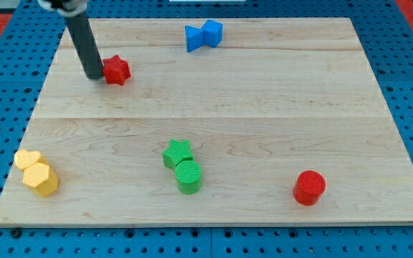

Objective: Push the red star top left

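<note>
The red star (117, 69) lies on the wooden board (264, 115) near the view's top left. My tip (93, 75) stands right at the star's left side, touching or almost touching it. The dark rod rises from the tip toward the view's top left corner.
A blue triangle and a blue cube sit side by side at the view's top centre. A green star (178, 153) touches a green cylinder (188, 175) at bottom centre. A red cylinder (309, 187) is at bottom right. A yellow heart (27, 159) and a yellow hexagon (41, 179) sit at bottom left.
</note>
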